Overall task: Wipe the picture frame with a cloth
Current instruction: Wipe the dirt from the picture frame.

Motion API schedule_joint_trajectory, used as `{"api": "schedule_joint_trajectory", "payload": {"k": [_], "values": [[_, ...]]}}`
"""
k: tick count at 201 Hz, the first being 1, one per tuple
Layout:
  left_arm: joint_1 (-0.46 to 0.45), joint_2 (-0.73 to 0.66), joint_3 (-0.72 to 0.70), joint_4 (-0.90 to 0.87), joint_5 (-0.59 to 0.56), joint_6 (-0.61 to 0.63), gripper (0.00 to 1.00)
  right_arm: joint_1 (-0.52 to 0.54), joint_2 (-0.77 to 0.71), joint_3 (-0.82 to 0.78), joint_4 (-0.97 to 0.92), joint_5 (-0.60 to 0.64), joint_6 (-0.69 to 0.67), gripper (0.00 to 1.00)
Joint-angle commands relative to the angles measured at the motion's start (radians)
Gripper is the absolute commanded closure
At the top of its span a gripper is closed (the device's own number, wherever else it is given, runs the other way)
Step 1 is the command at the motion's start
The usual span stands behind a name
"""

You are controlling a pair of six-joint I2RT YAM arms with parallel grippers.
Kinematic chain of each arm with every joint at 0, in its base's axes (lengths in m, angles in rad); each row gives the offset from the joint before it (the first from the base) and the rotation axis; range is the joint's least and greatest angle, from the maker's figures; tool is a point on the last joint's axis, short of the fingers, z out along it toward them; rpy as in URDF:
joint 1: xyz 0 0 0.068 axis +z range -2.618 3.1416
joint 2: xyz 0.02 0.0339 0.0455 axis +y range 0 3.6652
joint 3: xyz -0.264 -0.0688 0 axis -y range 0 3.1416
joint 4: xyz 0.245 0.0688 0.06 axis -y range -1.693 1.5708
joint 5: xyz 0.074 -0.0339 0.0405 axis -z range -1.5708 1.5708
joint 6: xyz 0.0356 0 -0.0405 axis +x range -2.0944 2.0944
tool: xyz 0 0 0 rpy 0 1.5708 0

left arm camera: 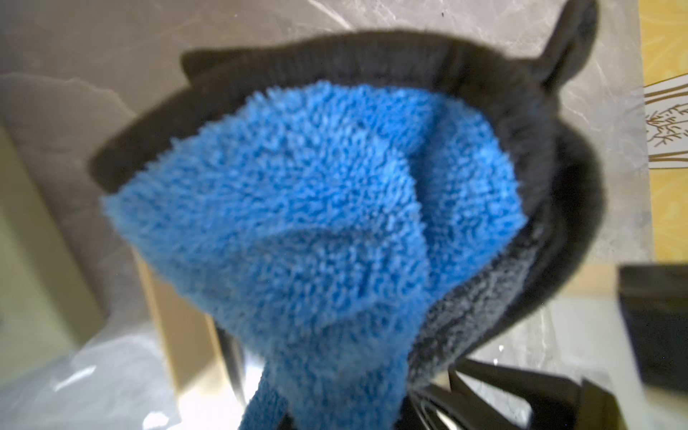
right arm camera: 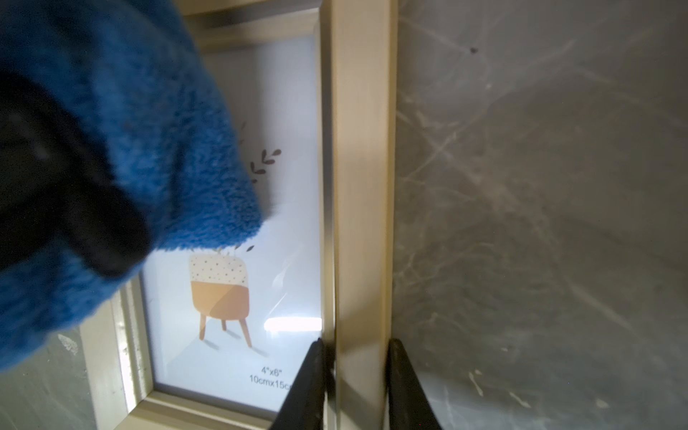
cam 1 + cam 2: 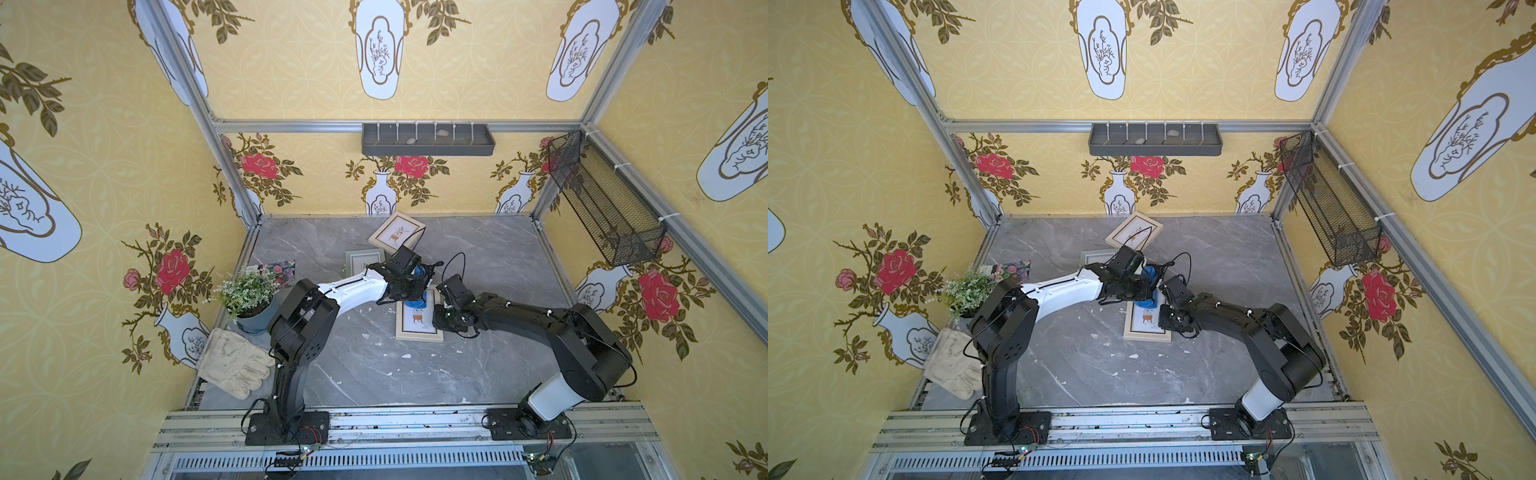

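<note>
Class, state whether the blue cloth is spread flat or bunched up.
Bunched up: the plush blue black-trimmed cloth shows gathered folds, narrowing toward one end.

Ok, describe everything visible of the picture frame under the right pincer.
The picture frame lies flat on the marble table, print up: pale gold moulding, glazing with glare, a drawing of an orange-and-white pot on legs. The right pincer grips one long rail; the blue cloth hangs bunched over its far end.

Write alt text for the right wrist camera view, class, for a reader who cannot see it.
The right claw grips the side rail of a pale wooden picture frame lying on a grey marbled table. A bunched blue cloth covers part of the framed print, a plant pot on legs.
</note>
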Motion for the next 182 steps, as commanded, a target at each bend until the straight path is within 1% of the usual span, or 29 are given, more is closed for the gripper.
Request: {"api": "schedule_joint_trajectory", "payload": {"k": [1, 22, 45, 66, 86, 113, 123, 132, 148, 164, 182], "values": [[0.0, 0.063, 0.063, -0.064, -0.009, -0.01, 1.0, 0.013, 0.013, 0.022, 0.016, 0.003, -0.027, 0.83], [0.029, 0.084, 0.082, -0.101, -0.053, -0.01, 1.0, 0.034, 0.034, 0.041, -0.001, 0.018, -0.038, 0.84], [0.095, 0.044, -0.004, -0.094, -0.105, -0.012, 1.0, 0.036, 0.035, 0.041, -0.032, 0.054, -0.028, 0.85], [0.114, 0.036, -0.021, -0.1, -0.142, -0.008, 1.0, 0.032, 0.026, 0.036, -0.052, 0.092, -0.027, 0.85], [0.084, 0.068, 0.031, -0.093, -0.1, -0.005, 1.0, 0.036, 0.038, 0.042, -0.051, 0.09, -0.035, 0.85], [0.002, 0.161, 0.184, -0.107, -0.05, -0.006, 1.0, 0.064, 0.078, 0.074, -0.049, 0.084, -0.033, 0.85], [-0.008, 0.192, 0.232, -0.133, -0.039, -0.012, 1.0, 0.077, 0.091, 0.085, -0.052, 0.088, -0.03, 0.85], [-0.004, 0.203, 0.246, -0.149, -0.048, -0.013, 1.0, 0.085, 0.099, 0.09, -0.053, 0.092, -0.026, 0.85], [0.03, 0.178, 0.188, -0.125, -0.061, -0.013, 1.0, 0.084, 0.099, 0.081, -0.053, 0.098, -0.015, 0.86], [0.089, 0.129, 0.102, -0.104, -0.071, -0.013, 1.0, 0.074, 0.09, 0.067, -0.06, 0.11, -0.01, 0.86], [0.125, 0.082, 0.032, -0.103, -0.115, -0.006, 1.0, 0.062, 0.083, 0.056, -0.08, 0.135, -0.01, 0.85]]}}
